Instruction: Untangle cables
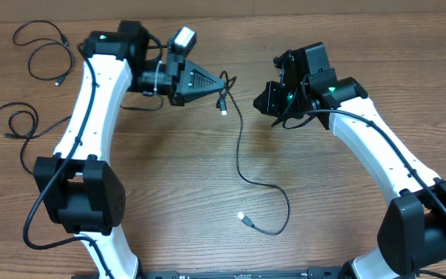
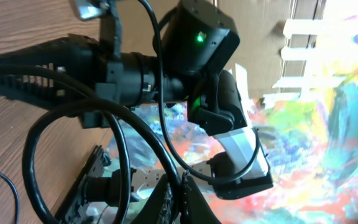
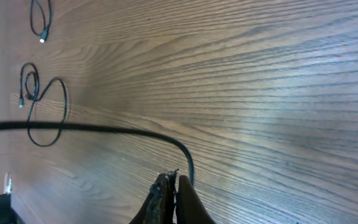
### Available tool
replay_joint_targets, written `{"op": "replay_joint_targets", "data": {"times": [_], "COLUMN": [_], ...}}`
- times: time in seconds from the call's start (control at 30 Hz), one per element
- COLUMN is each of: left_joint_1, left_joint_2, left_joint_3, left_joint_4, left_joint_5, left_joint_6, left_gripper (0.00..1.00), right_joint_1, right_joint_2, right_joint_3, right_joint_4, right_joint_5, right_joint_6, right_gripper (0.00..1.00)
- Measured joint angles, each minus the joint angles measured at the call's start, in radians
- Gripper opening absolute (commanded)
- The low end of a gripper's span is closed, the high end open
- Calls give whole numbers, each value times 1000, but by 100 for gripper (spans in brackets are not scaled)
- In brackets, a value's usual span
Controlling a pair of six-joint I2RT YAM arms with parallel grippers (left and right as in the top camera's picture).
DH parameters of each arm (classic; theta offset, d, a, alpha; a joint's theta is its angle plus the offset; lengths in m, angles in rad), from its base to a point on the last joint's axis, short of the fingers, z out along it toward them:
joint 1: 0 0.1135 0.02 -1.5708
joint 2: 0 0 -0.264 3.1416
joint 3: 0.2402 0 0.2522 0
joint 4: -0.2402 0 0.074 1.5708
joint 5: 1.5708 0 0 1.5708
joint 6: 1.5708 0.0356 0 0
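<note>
Now the left end effector [image 1: 221,83] is clamped on a long cable [image 1: 238,155] trailing from its tip across the surface [image 1: 169,201], while the right end effector [image 3: 169,182], pressed together, sits just beside it

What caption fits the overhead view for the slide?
Left hand grips the long cable near one plug; right hand shut close by; two separate cables lie far left.
</note>
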Motion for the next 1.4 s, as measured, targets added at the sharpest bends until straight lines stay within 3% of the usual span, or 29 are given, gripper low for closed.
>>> {"op": "replay_joint_targets", "data": {"times": [0.17, 0.2, 0.27, 0.4, 0.53, 0.7, 1.03, 1.27, 1.4], "left_joint_1": [17, 14, 14, 14, 14, 13, 1, 1, 2], "left_joint_2": [0, 0, 0, 0, 0, 0, 0, 0, 0], "left_joint_3": [0, 0, 0, 0, 0, 0, 0, 1, 1], "left_joint_4": [-11, -12, -13, -12, 5, 19, 13, 92, 139], "left_joint_5": [-1, -1, -6, -66, -127, -156, -166, -171, -159], "left_joint_6": [-42, -66, -109, -261, -452, -556, -700, -937, -1132], "left_gripper": [4, 4, 4, 4, 4, 4, 4, 4, 4], "right_joint_1": [0, 0, 0, 0, 0, 0, 1, 1, 7], "right_joint_2": [0, 0, 0, 2, 2, 2, 2, 2, 2], "right_joint_3": [0, 0, -2, -2, -2, -2, -2, -2, -2], "right_joint_4": [56, 93, 144, 217, 219, 217, 93, 29, 29], "right_joint_5": [-133, -212, -332, -534, -615, -570, -140, -47, -65], "right_joint_6": [-3, 0, 2, -30, -64, -69, -177, -285, -391], "right_gripper": [37, 51, 68, 83, 86, 92, 94, 100, 100]}}
